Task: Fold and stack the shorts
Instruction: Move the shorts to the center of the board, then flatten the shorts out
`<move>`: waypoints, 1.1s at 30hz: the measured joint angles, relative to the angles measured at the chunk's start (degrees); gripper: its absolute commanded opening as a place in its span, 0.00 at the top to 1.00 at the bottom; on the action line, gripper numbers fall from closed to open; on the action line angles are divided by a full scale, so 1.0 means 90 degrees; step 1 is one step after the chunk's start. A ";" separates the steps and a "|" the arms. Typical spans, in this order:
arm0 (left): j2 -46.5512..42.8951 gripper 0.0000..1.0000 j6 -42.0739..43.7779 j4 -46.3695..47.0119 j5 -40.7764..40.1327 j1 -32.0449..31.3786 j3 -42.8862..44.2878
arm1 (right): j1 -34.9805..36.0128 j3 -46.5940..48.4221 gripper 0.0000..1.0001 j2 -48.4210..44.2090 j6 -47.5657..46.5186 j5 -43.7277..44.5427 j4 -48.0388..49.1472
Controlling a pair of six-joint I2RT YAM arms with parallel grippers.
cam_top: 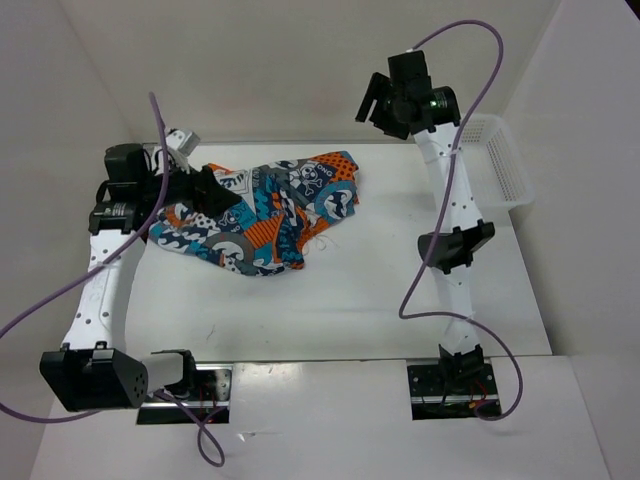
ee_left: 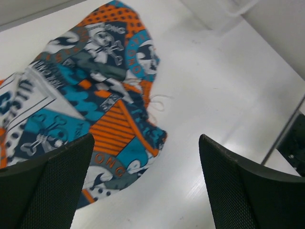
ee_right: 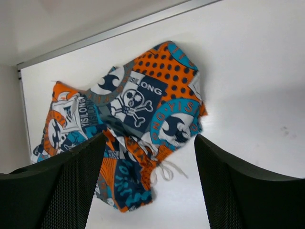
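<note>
The shorts [cam_top: 268,208] lie crumpled in a loose heap on the white table, left of centre toward the back, with a white drawstring [ee_right: 167,170] trailing from their near edge. My left gripper [cam_top: 212,192] hovers over the heap's left end. In the left wrist view its jaws [ee_left: 145,183] stand wide open above the shorts' [ee_left: 90,81] corner and bare table, holding nothing. My right gripper [cam_top: 380,102] is raised high at the back right, apart from the cloth. In the right wrist view it [ee_right: 150,183] is open, looking down on the shorts [ee_right: 136,117].
A white mesh basket [cam_top: 497,160] stands at the table's back right edge, behind the right arm. Purple cables loop from both arms. White walls enclose the table at the back and sides.
</note>
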 measured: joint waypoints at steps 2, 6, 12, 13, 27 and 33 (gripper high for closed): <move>0.0002 0.04 0.0005 -0.0136 -0.0146 0.0289 0.0000 | 0.0010 -0.0726 0.20 -0.0639 -0.0017 0.0206 -0.0005; 0.0010 0.04 0.0007 -0.0488 -0.0644 0.0697 0.0002 | 0.0012 -0.3099 0.20 -0.2373 0.0022 0.0665 0.0187; 0.0216 0.07 0.0012 -0.0755 -0.1384 0.0828 -0.0029 | -0.0828 -0.9418 0.20 -0.6368 0.0308 -0.0109 0.1950; 0.0250 0.07 0.0010 -0.0750 -0.1481 0.0833 -0.0066 | -0.0993 -1.0178 0.20 -0.6873 0.0401 -0.0272 0.2217; 0.0522 0.08 0.0007 -0.0578 -0.1804 0.0869 -0.0379 | 0.1817 -1.2621 0.18 -0.5408 0.2004 -0.2312 0.6246; 0.0466 0.08 0.0007 -0.0561 -0.1698 0.0872 -0.0379 | 0.2135 -1.2468 0.23 -0.3803 0.2628 -0.2790 0.7405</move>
